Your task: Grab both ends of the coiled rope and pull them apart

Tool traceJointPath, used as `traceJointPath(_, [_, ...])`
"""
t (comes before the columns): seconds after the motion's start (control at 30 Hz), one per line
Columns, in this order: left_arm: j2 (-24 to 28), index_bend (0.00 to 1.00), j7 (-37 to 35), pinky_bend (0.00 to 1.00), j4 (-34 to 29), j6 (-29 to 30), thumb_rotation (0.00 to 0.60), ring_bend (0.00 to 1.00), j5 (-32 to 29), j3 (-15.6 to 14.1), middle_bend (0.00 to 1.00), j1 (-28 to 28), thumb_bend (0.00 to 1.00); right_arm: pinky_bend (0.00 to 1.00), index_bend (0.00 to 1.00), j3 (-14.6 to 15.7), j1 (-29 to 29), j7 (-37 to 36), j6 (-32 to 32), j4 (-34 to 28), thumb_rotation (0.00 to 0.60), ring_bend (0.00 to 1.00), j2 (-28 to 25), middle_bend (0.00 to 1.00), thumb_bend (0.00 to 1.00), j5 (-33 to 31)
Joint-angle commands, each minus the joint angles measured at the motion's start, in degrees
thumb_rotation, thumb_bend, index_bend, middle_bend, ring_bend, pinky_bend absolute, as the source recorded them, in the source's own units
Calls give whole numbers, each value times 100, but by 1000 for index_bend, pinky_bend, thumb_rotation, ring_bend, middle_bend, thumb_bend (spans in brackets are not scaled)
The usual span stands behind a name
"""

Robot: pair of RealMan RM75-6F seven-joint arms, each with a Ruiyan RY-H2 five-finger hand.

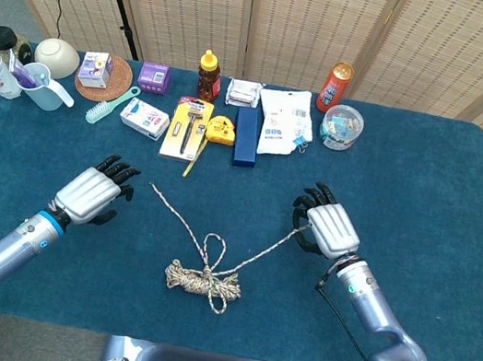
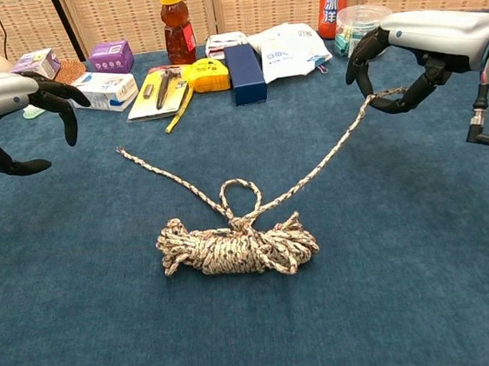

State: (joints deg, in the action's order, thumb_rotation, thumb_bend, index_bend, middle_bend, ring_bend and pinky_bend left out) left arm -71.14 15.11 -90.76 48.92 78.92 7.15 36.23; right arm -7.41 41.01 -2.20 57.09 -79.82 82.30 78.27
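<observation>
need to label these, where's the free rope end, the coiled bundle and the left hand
free rope end (image 2: 121,150), chest view, frayed tip
coiled bundle (image 2: 234,250), chest view, middle of the coil
left hand (image 1: 94,193), head view, back of the hand

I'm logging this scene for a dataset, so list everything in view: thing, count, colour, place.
rope: 1, beige speckled, coiled at table centre
honey bottle: 1, amber, back row
red can: 1, back right
clear tub: 1, beside can
white pouch: 1, back centre
navy box: 1, back centre
tape measure: 1, yellow
purple box: 1, back left
brush: 1, teal, back left
table: 1, blue cloth
left robot hand: 1, silver-black, holds nothing, left of rope's free end
right robot hand: 1, pinches rope end
</observation>
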Motion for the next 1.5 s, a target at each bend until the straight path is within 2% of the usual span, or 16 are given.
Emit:
traceJointPath(0.03, [-244, 428, 74, 0, 198, -76, 600, 88, -80, 15, 144, 151, 327, 48, 614, -3, -21, 6, 9, -5, 600, 149, -7, 314, 449, -3])
traceJointPath(0.23, [-717, 435, 218, 0, 533, -206, 600, 87, -191, 47, 144, 422, 328, 48, 614, -13, -70, -11, 14, -9, 600, 149, -38, 314, 449, -12])
traceJointPath(0.8, [-1574, 455, 595, 0, 1174, -334, 600, 83, -420, 107, 144, 897, 333, 48, 616, -16, -167, -144, 24, 63, 600, 149, -80, 315, 449, 8])
traceJointPath(1.0, [-2081, 457, 809, 0, 1513, -359, 600, 72, -633, 150, 144, 1093, 331, 48, 616, 1, -225, -275, 27, 143, 600, 149, -102, 315, 450, 33])
traceJointPath(1.5, [-2561, 480, 886, 0, 1924, -287, 600, 64, -919, 132, 144, 1221, 332, 48, 616, -4, -255, -409, -23, 238, 600, 149, -116, 315, 449, 86])
